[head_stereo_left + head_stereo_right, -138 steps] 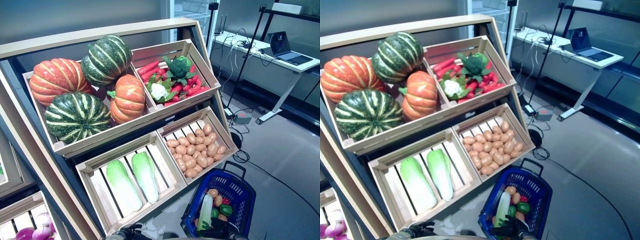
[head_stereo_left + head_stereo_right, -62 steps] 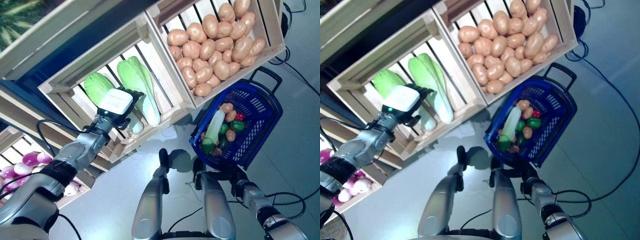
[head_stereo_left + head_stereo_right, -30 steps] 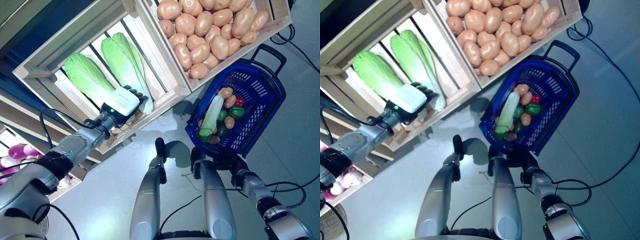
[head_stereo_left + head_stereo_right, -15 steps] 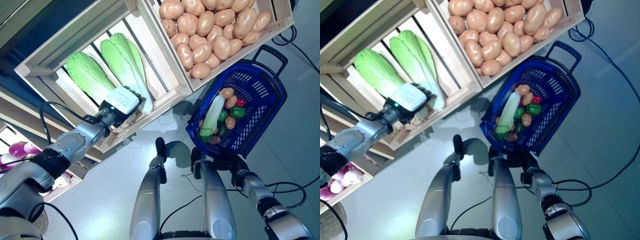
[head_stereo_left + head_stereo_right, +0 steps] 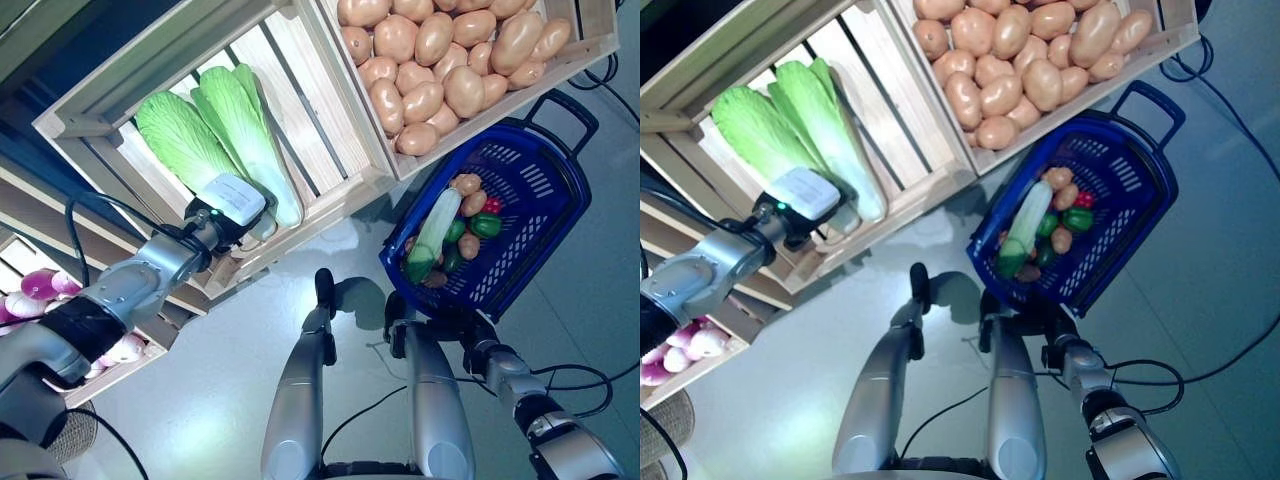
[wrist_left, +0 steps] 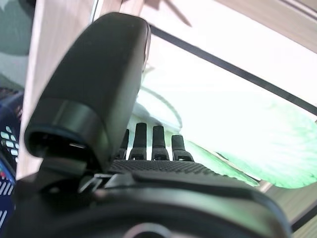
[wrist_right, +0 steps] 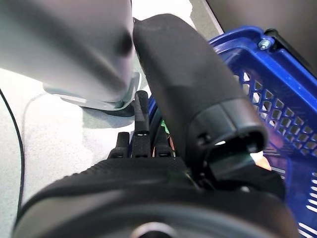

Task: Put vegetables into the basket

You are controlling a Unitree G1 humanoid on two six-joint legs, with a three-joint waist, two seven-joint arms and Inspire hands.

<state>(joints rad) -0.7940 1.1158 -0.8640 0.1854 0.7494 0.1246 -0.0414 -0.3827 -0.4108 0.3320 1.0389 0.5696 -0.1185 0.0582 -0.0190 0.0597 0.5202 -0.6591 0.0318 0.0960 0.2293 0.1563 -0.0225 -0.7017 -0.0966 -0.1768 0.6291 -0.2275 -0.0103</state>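
Observation:
My left hand, with a white cover, is in the lower wooden crate at the white stalk ends of two pale green cabbages. In the left wrist view its fingers are straight and reach to the cabbage, holding nothing. The blue basket stands on the floor to the right. It holds a long pale green vegetable, a green pepper, potatoes and something red. My right hand is open at the basket's near rim, fingers straight.
The wooden stand has a crate of potatoes just above the basket and a lower shelf with purple bulbs at the left. Grey floor lies between the stand and the basket.
The view has swung a long way down. My left hand has moved across to the cabbages' stalk ends, and the left cabbage now lies against the right one. My right hand stays by the basket.

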